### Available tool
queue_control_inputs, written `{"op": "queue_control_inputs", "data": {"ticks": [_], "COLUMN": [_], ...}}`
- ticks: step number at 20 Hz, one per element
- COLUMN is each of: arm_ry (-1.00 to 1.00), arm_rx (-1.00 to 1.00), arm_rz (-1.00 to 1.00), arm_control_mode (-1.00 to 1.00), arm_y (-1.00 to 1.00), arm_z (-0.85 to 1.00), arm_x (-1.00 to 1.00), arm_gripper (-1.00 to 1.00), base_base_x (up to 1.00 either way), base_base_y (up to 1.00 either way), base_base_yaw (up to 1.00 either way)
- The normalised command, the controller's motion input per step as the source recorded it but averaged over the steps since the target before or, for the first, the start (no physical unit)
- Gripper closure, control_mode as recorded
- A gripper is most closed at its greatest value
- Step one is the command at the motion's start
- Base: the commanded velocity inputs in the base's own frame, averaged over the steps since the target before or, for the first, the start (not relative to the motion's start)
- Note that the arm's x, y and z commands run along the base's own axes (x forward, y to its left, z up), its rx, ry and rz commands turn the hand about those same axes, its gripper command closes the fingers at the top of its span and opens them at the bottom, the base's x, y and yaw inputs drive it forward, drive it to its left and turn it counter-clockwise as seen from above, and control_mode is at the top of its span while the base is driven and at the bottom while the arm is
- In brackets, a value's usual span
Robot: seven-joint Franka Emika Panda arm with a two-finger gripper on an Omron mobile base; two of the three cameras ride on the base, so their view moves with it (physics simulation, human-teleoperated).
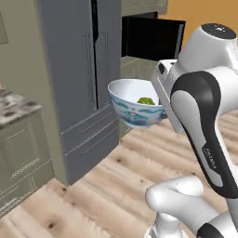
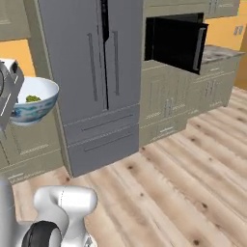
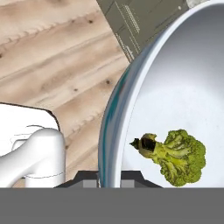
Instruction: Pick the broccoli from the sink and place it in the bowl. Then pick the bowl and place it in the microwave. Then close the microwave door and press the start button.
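White glazed ceramic, blue-green patterned outside: the round deep bowl (image 1: pixel 135 108) is held in the air above the pale plank floor (image 1: pixel 107 186), carried by the robot's hand (image 3: pixel 109 180). The hand's two dark tips are seen at the bottom of the hand view, one either side of the bowl's rim, so the hand is judged to be closed on that rim, pinching the wall between inner and outer face.

Small yellow-green lumpy broccoli floret (image 3: pixel 175 156) lies loose inside the bowl, on the curved inner wall near the gripped side. Nothing pins it.

Handling, as judged: bowl rigid, smooth, probably slippery and breakable; a rim pinch on one side leaves the weight hanging off the grip, so tilt is to be kept small and motion slow. Broccoli light and free to roll; a sharp swing could tip it out.

Bowl is seen just left of the white wrist in the left base view, roughly upright, mouth up. Tall grey double-door refrigerator (image 2: pixel 91 72) stands behind it.

Black built-in microwave (image 2: pixel 166 36) sits further right and beyond, set above beige cabinets (image 2: pixel 169 101), its glossy black door (image 2: pixel 185 43) swung open with grey bar handle visible. Bowl and microwave are well apart; the carry is judged unfinished.
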Motion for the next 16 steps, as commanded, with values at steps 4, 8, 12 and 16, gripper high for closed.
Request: {"op": "queue_control_inputs", "data": {"ticks": [4,8,12,16], "arm_ry": [0.00,0.00,0.00,0.00], "arm_rx": [0.00,0.00,0.00,0.00], "arm_rz": [0.00,0.00,0.00,0.00], "arm_control_mode": [1.00,1.00,1.00,1.00], "arm_y": [0.00,0.00,0.00,0.00], "arm_z": [0.00,0.00,0.00,0.00], "arm_x": [0.00,0.00,0.00,0.00], "arm_gripper": [1.00,1.00,1.00,1.00], "base_base_x": [0.56,0.59,0.76,0.96], "base_base_y": [-0.07,-0.08,-0.01,0.00], "base_base_yaw": [-0.70,-0.68,-0.64,-0.56]}}
